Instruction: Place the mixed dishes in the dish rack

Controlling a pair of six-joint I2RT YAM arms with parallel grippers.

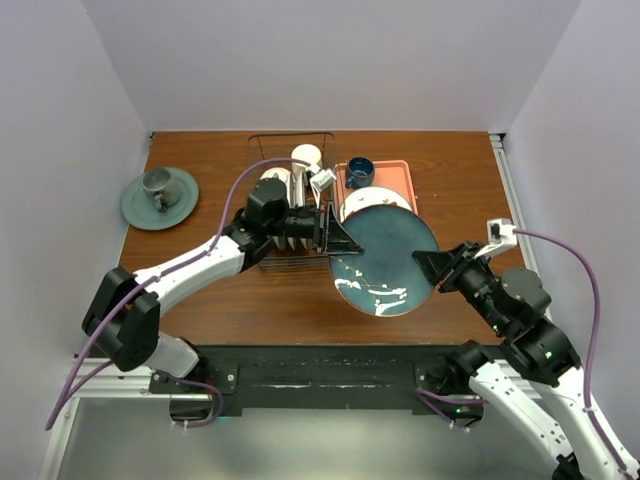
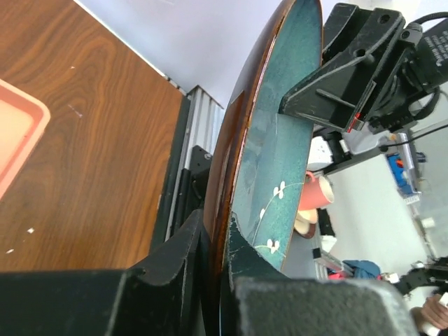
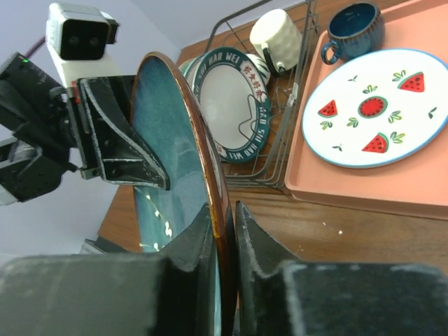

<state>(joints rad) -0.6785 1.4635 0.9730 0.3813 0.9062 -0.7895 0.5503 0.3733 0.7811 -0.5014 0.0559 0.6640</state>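
Teal glazed plate point(image 1: 385, 255) is hanging clamped between the left pincer point(image 1: 340, 240) and right pincer point(image 1: 430, 268), risking a drop if either one slips.

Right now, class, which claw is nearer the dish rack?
Left. The left claw grips the plate beside the rack; the right claw grips its opposite edge, farther away.

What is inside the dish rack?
A teal-rimmed plate stands upright in the dish rack, a cream mug at the far end. The large teal plate in front hides the rest.
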